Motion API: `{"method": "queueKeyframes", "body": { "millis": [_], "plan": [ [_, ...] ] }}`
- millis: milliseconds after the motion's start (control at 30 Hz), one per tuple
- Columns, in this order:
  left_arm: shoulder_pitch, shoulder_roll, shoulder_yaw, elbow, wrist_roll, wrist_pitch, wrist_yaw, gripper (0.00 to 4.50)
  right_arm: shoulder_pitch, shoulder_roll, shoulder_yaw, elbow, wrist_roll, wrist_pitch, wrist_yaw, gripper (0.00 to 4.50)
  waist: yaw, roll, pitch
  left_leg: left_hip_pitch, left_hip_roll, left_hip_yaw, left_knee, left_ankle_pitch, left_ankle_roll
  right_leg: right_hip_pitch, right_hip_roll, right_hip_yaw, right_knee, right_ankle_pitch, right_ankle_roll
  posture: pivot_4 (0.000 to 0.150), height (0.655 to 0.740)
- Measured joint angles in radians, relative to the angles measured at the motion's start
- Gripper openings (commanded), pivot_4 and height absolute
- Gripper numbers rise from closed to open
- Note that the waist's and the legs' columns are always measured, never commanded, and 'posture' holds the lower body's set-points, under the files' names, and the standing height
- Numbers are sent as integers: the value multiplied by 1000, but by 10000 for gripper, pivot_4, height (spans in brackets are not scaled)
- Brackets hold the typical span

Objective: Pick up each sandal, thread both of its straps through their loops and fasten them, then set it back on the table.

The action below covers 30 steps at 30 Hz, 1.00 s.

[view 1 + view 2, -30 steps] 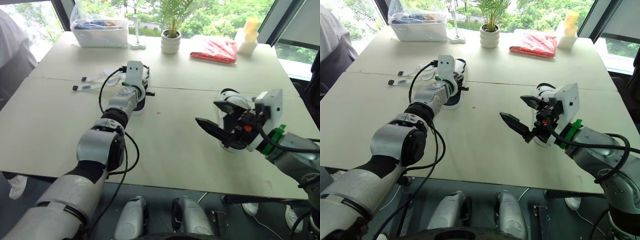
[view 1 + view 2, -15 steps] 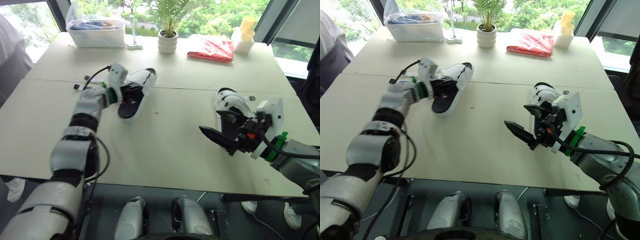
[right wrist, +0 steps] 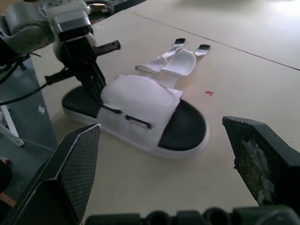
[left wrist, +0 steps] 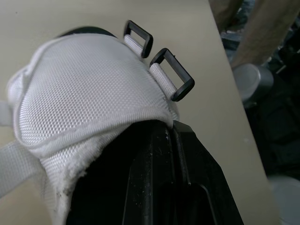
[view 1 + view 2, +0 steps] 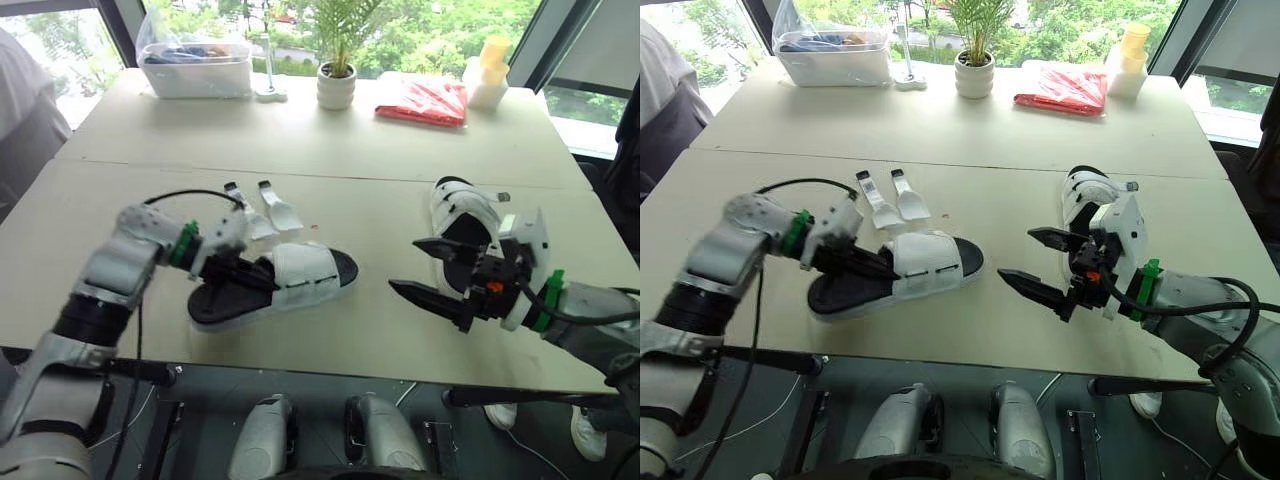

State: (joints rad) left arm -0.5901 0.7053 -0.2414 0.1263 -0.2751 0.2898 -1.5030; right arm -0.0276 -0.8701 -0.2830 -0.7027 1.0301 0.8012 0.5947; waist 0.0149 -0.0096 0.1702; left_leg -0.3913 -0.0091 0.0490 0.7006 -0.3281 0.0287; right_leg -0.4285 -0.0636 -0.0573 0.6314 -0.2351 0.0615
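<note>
Sandal [image 5: 930, 265] barely begun: sitting near the front edge of the surface [image 5: 990, 130], with the clenched left end effector [image 5: 872, 265] at its white upper, straps [image 5: 908, 200] trailing loose, loops [image 4: 172, 75] standing empty. Waiting near the right edge, seemingly untouched: second sandal [image 5: 1085, 195], with the right end effector [image 5: 1020, 255] gaping wide just in front.

Counter [image 5: 350, 150]: sandal [image 5: 290, 285] near left, seemingly resting flat; second sandal [image 5: 462, 210] right. Far edge, left to right: clear bin [image 5: 197, 68], potted plant [image 5: 337, 85], red packet [image 5: 425, 100].
</note>
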Motion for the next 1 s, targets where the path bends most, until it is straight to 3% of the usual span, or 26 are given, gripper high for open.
{"method": "queueKeyframes", "body": {
  "millis": [133, 200, 467, 633, 933, 1000],
  "plan": [
    [108, 1, 37, -81, -19, 31, 73, 467, 41, -27, -4, -42, 40, 13, 39, 45000, -8, 1, 0, 0, 1, 0, -1, 0, 0, -1, 0, 0, 0, 1, 2, 1500, 7241],
    [146, 10, 61, -125, -44, 83, 106, 5957, 44, -40, -11, -59, 57, 16, 47, 45000, -6, 1, 0, 0, 1, 0, -1, 0, 0, -1, 0, 0, 0, 1, 2, 1500, 7241],
    [308, 28, 220, -348, -214, 401, 310, 44563, 45, -53, -19, -60, 62, 16, 59, 45000, 1, 1, 0, 0, 1, -1, -1, 0, 0, 0, 0, 0, 0, 1, 2, 1500, 7241],
    [313, -57, 265, -471, -327, 604, 498, 44563, 25, -53, -19, -56, 60, 16, 50, 45000, -1, 1, -1, 1, 1, 0, 0, 0, -1, 0, 0, 0, 0, 1, 2, 1500, 7241],
    [235, -344, 278, -386, -384, 820, 833, 44563, -9, -47, -10, -24, 49, 16, 6, 45000, 0, 1, -1, 1, 0, 0, 0, 0, -1, 1, 1, -1, 1, 1, 2, 1500, 7241],
    [227, -379, 277, -364, -383, 809, 869, 35963, -13, -44, -9, -19, 42, 16, -4, 45000, 0, 1, -1, 1, 0, 0, 0, 0, -1, 1, 1, -1, 1, 1, 2, 1500, 7241]
  ]
}}
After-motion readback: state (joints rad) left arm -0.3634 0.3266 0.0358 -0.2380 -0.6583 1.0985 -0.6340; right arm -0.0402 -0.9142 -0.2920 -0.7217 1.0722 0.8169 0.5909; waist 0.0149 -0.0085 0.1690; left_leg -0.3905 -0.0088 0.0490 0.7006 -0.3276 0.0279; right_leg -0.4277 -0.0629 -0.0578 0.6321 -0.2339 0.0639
